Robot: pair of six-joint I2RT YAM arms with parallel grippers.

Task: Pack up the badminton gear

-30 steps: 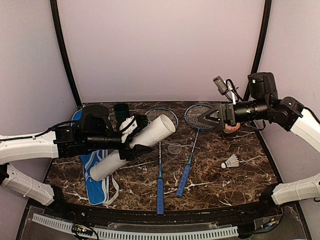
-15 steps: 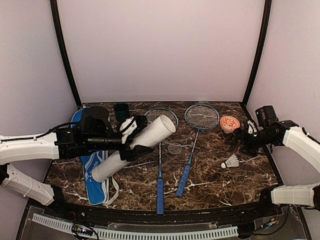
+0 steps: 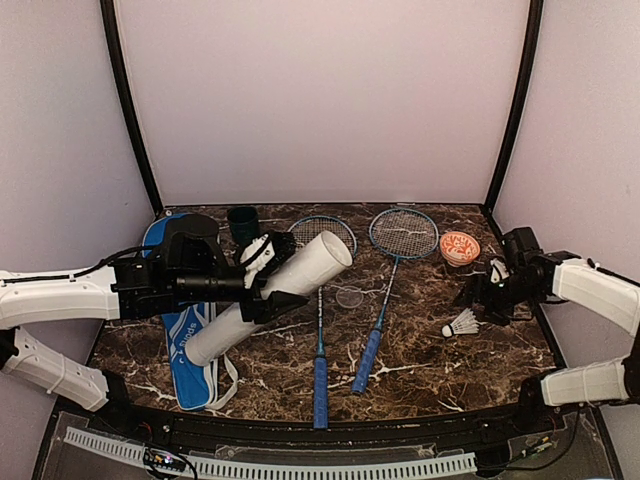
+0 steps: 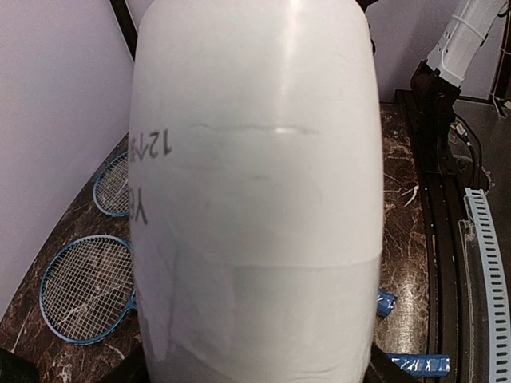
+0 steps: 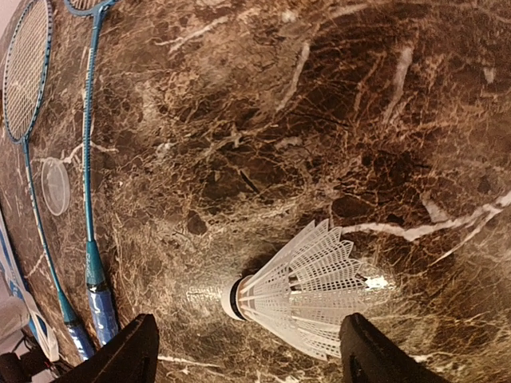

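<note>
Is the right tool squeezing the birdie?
No, the birdie lies on the table, clear of both sides of the open right tool.

Small dark cup (image 3: 242,222) at back left, orange patterned dish (image 3: 459,247) at back right, brown marble tabletop (image 3: 420,350)

The counter (image 5: 319,96) shows polished, white-veined brown marble. The tube (image 4: 255,199) is smooth, faintly glossy; the shuttlecock (image 5: 307,287) matt, feathery.

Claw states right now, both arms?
Left claw: closed on the tube.
Right claw: open, straddling a shuttlecock on the table, not gripping it.
</note>
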